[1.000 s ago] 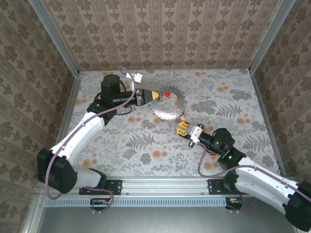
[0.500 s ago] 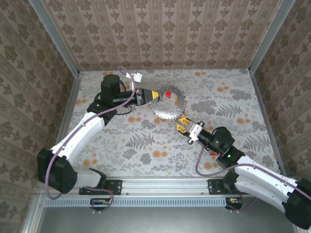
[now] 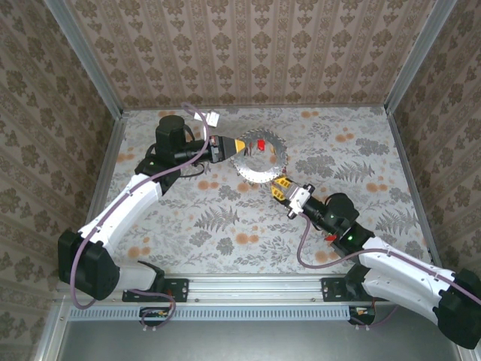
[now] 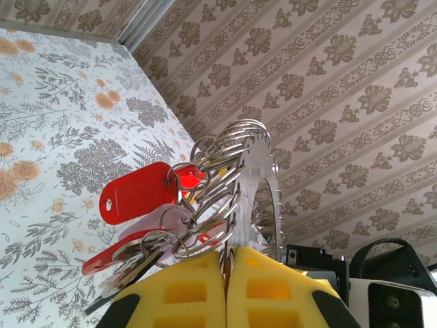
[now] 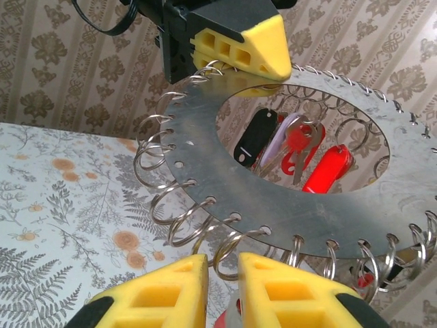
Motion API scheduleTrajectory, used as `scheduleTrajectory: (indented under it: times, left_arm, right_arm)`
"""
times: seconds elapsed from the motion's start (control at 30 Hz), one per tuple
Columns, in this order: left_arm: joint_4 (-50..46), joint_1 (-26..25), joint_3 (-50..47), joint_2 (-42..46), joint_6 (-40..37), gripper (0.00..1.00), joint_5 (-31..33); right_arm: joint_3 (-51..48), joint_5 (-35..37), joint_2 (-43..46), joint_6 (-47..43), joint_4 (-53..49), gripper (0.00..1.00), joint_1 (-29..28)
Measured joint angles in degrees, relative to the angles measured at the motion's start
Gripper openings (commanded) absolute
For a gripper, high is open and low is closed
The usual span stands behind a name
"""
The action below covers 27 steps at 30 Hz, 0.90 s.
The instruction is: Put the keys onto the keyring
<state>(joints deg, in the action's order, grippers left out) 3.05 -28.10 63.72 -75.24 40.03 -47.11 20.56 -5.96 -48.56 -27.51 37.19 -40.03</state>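
- Keyring [image 3: 261, 159], from above: at the far middle of the table [image 3: 188, 226], the left gripper [image 3: 239, 147] clamped on its rim, the right gripper [image 3: 279, 192] just at its near edge.
- Left wrist: keys [image 4: 136, 193] hang on its wire loops [image 4: 218, 154]; this clamp should be firm.
- Right wrist: jaws slightly apart around one loop; something red sits between them, gripped or not I cannot tell. Align slowly.

Keys [image 4: 113, 263] blurred, btm-L.

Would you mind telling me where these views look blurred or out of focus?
Left wrist: the lowest keys smear, while the keyring is crisp. Right wrist: keyring and hanging keys sharp. Top external: evenly lit, soft shadows, no blur.
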Motion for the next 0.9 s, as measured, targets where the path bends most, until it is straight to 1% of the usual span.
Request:
scheduleTrajectory:
  times: [0.27, 0.47, 0.63, 0.9]
  left_arm:
    - [0.04, 0.00, -0.13, 0.00, 0.33, 0.00, 0.22]
    - [0.22, 0.00, -0.26, 0.00, 0.70, 0.00, 0.22]
    - [0.28, 0.00, -0.28, 0.00, 0.92, 0.00, 0.22]
    - [0.44, 0.00, -0.35, 0.00, 1.07, 0.00, 0.22]
  right_arm:
    - [0.00, 2.43, -0.13, -0.87, 0.22, 0.26, -0.17]
    - [0.02, 2.80, -1.09, -0.87, 0.39, 0.28, -0.17]
    - [0.02, 2.89, -1.97, -0.85, 0.74, 0.27, -0.37]
    - [0.04, 5.20, -3.02, -0.81, 3.48, 0.21, -0.59]
